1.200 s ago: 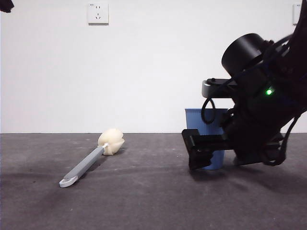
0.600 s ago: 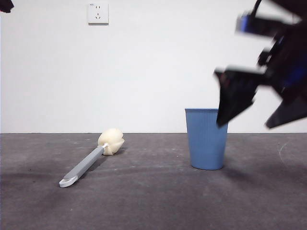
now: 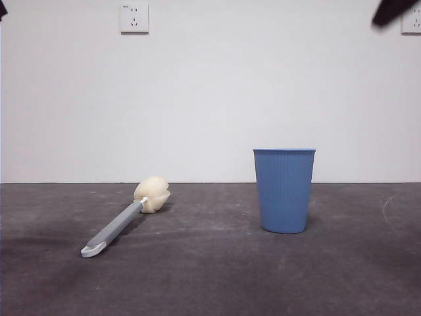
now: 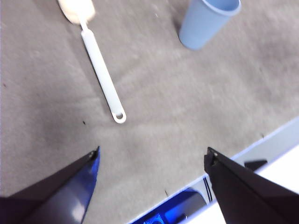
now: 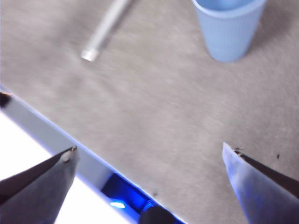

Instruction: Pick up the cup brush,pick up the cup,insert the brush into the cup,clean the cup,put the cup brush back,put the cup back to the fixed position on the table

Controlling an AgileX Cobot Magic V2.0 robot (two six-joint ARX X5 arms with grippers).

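cup brush [image 3: 125,220]: just one, lying flat on the table [image 3: 210,276], off to the side of the cup and well apart from it. Sponge head points toward the wall, looped tip toward the camera.

long axis: runs diagonally, loop end near the table's front, head farther back and angled a bit toward the cup.

cup [image 3: 284,190]: one blue tumbler, upright, mouth open, nothing in it as far as I can tell.

left gripper [image 4: 152,156]: up high, jaws spread wide, holding nothing. The brush sits ahead of it with the loop end closest, so I'd guess this arm goes for the brush.

right gripper [image 5: 149,154]: also raised, jaws wide apart, empty. The cup is ahead of it and closer than the brush handle, so probably the cup arm.

stage: both things are down on the table and both claws are clear, so it's either the very start or the very end, can't say which.

count: one brush, one cup, two grippers, two wall sockets [image 3: 134,18].
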